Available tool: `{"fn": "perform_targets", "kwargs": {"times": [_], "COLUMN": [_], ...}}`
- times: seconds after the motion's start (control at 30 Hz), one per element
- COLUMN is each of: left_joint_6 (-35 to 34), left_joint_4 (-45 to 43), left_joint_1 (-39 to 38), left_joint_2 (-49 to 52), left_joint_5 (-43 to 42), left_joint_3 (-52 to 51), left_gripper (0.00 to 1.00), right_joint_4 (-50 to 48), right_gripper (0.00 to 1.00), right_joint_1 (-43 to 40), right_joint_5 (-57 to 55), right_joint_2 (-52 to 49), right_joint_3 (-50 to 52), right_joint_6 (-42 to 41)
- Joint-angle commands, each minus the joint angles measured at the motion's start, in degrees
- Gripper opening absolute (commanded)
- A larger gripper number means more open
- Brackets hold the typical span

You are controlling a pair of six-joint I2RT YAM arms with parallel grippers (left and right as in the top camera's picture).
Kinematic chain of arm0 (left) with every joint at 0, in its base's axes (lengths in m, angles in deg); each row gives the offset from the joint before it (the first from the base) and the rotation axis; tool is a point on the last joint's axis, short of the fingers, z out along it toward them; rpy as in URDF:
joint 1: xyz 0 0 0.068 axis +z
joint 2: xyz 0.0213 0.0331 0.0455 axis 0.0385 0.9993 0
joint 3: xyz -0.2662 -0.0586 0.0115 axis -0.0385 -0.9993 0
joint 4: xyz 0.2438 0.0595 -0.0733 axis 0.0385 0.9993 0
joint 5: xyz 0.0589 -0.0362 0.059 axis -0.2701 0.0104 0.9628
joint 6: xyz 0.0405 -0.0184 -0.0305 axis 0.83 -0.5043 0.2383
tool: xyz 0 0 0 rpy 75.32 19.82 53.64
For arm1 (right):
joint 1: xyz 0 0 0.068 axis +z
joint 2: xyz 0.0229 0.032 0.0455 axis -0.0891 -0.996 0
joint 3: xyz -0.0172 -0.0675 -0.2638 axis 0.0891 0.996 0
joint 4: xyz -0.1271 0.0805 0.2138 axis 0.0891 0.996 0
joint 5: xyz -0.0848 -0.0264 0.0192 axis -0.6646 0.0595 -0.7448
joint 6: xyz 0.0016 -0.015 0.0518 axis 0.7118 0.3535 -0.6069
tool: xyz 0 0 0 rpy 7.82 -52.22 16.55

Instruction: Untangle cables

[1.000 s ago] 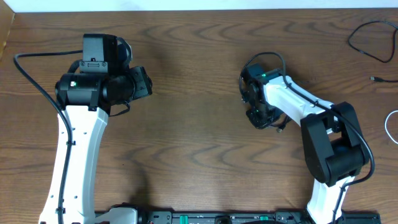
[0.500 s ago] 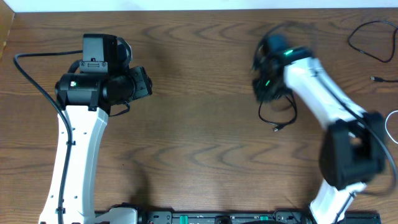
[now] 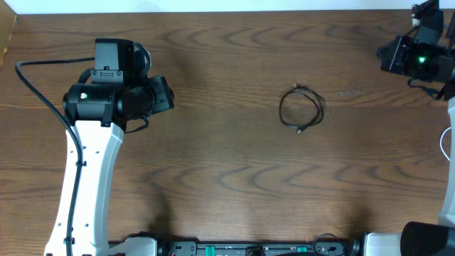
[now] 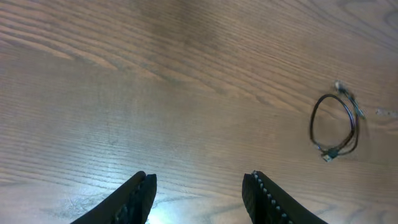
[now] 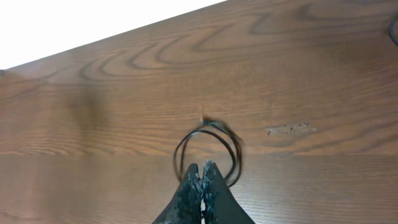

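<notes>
One cable in the open: a thin black cord (image 3: pixel 301 109), wound in a small loop, lies flat on the worktop (image 3: pixel 227 171) right of centre, and nothing touches it.
Left hand (image 4: pixel 199 193): fingers apart and empty, hovering over bare wood well to the left of the loop. It seems held there to stay out of the way.
Right hand (image 5: pixel 200 183): fingertips pressed together with nothing between them, held at the far right edge, well apart from the loop and aimed back toward it.
Why the loop lies alone: probably so that it cannot snag on the other cords. That is a judgement.
Overhead alone shows: where both arms stand, and a white cord (image 3: pixel 443 146) curving in at the right edge, well apart from the black one.
Left wrist alone shows: the gap between its own fingers, and a small plug at the near end of the loop.
Right wrist alone shows: its closed tips, and the loop as two overlapping turns, slightly blurred.
Stage: one cord looks freed, while those at the right edge likely remain.
</notes>
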Motion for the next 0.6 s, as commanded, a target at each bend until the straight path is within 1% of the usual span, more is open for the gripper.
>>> {"fn": "perform_targets", "kwargs": {"times": [0.0, 0.03, 0.17, 0.2, 0.27, 0.33, 0.37, 0.53, 0.57], "left_joint_6": [-0.1, -0.1, -0.1, -0.1, -0.1, -0.1, -0.1, -0.1, -0.1], "left_joint_4": [0.2, 0.2, 0.2, 0.2, 0.2, 0.2, 0.2, 0.2, 0.2], "left_joint_1": [0.0, 0.0, 0.0, 0.0, 0.0, 0.0, 0.0, 0.0, 0.0], "left_joint_2": [0.3, 0.3, 0.3, 0.3, 0.3, 0.3, 0.3, 0.3, 0.3], "left_joint_5": [0.5, 0.5, 0.5, 0.5, 0.5, 0.5, 0.5, 0.5, 0.5], "left_joint_3": [0.5, 0.5, 0.5, 0.5, 0.5, 0.5, 0.5, 0.5, 0.5], "left_gripper": [0.5, 0.5, 0.5, 0.5, 0.5, 0.5, 0.5, 0.5, 0.5], "right_joint_4": [0.4, 1.6, 6.1, 6.9, 8.2, 8.9, 9.3, 8.3, 7.6], "right_gripper": [0.01, 0.02, 0.41, 0.44, 0.56, 0.6, 0.63, 0.64, 0.64], "right_joint_1": [-0.2, -0.1, 1.4, 2.3, 4.8, 6.5, 8.1, 10.7, 11.3], "right_joint_5": [2.1, 1.4, 1.3, 1.3, 1.4, 1.4, 1.3, 0.8, -2.1], "right_joint_2": [-0.3, -0.9, -4.3, -5.6, -9.2, -12.1, -15.2, -24.3, -27.2], "right_joint_3": [0.1, 0.1, 0.9, 1.3, 2.0, 2.1, 2.1, 2.1, 2.1], "right_joint_6": [-0.4, 0.0, 5.4, 6.3, 8.2, 9.4, 9.9, 9.9, 8.8]}}
